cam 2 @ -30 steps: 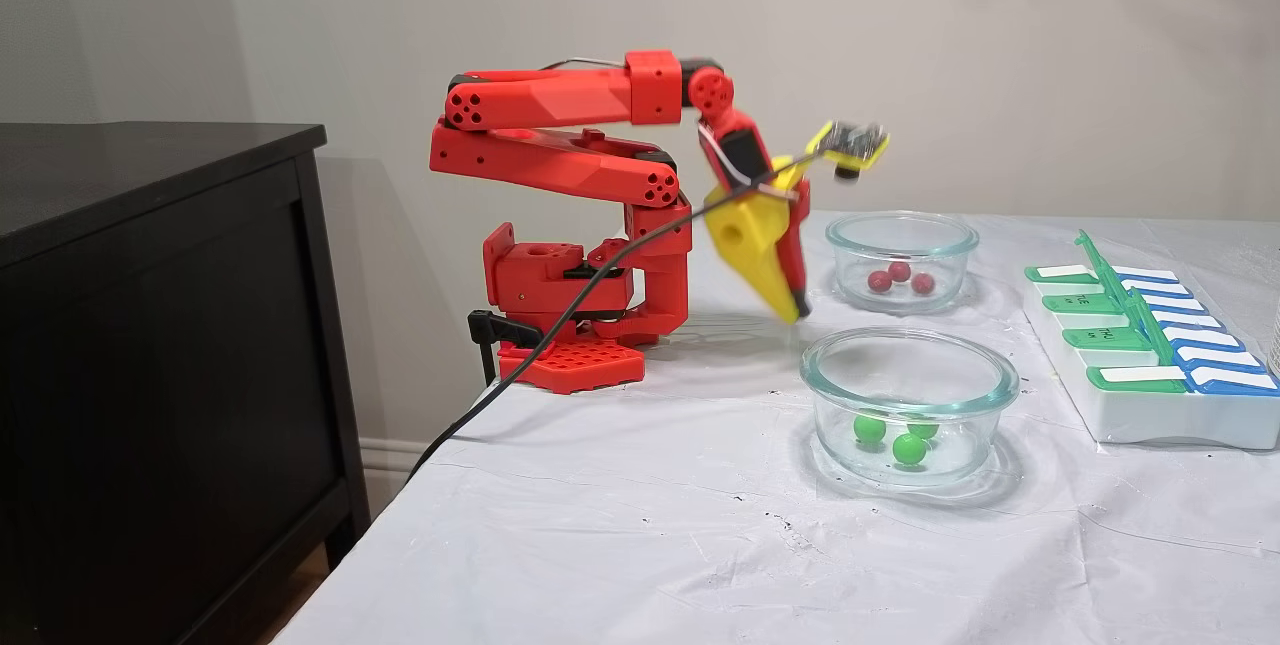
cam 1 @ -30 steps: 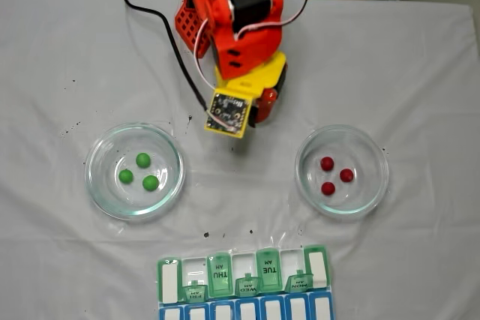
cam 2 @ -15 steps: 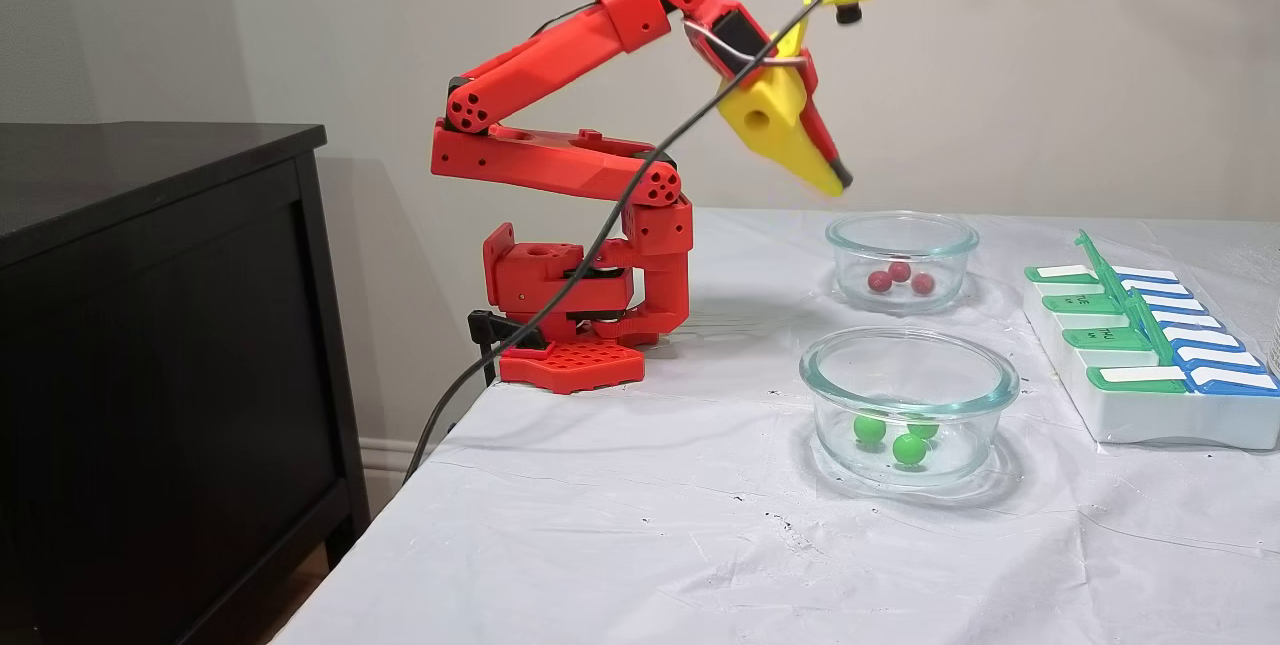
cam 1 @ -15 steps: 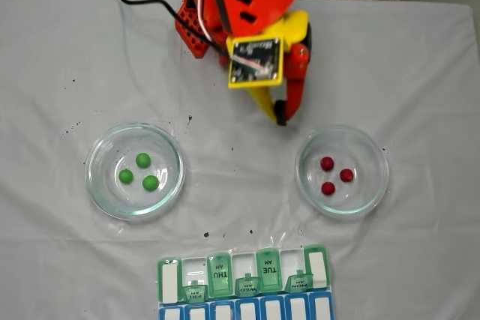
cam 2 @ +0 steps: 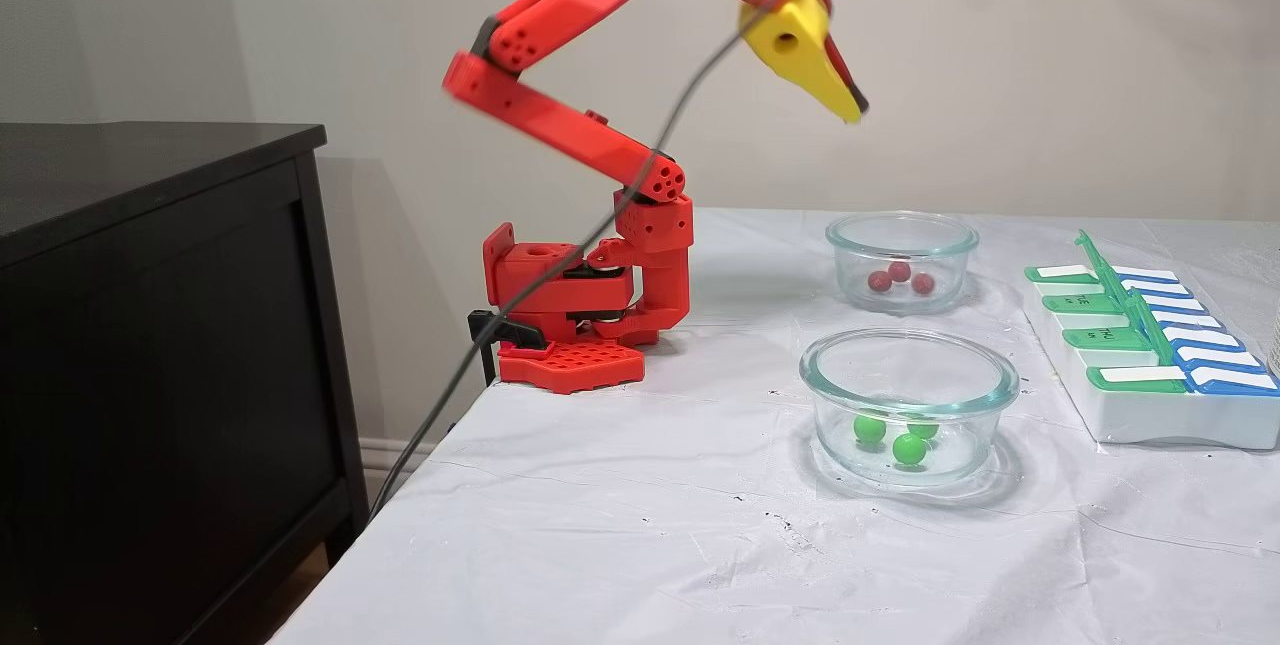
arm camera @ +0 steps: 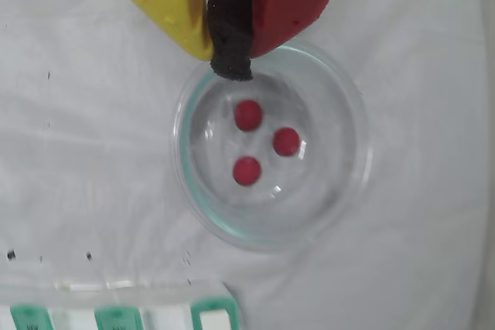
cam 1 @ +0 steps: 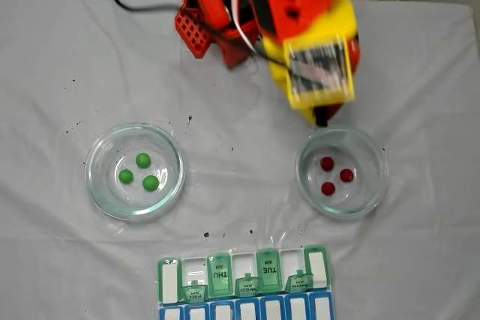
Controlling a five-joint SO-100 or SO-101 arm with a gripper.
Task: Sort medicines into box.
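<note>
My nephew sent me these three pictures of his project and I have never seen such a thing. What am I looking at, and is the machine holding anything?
It is a small red robot arm bolted at a table's edge, ending in a two-finger gripper, one finger yellow and one red. One picture looks straight down on the table, one looks from the side, and one comes from a camera riding on the gripper. On the white cloth stand two glass dishes: one with three red balls, one with three green balls. Nearby lies a weekly pill organizer with green and blue lids. The gripper is shut and holds nothing; it hangs high above the red balls' dish.
</note>
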